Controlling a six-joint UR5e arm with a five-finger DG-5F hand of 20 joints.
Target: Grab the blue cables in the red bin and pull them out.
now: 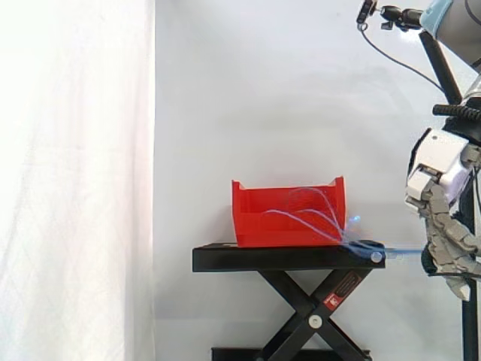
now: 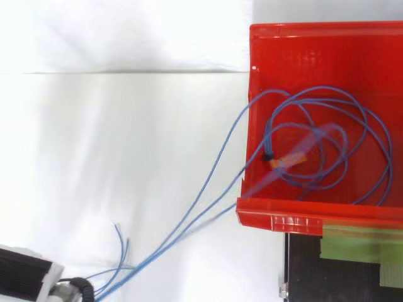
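The red bin (image 1: pixel 263 218) stands on the black stand (image 1: pixel 285 258). Thin blue cables (image 2: pixel 214 168) lie coiled in loops inside the bin (image 2: pixel 283 220), bound near an orange tag (image 2: pixel 286 160). Several strands arch over the bin's wall and run out taut. In the side view they stretch from the bin's right side to my hand (image 1: pixel 449 229) at the right edge, level with the stand top. The hand's fingers are curled downward on the cable strands (image 1: pixel 398 251). In the top view the strands converge at the lower left by my wrist, with loose ends (image 2: pixel 119 242) sticking up there.
A white curtain hangs behind and at the left of the side view. Green tape (image 2: pixel 359 246) is stuck on the stand top (image 2: pixel 340 280) beside the bin. The stand rests on scissor legs (image 1: pixel 312 312). A dark pole stands behind my arm at the right.
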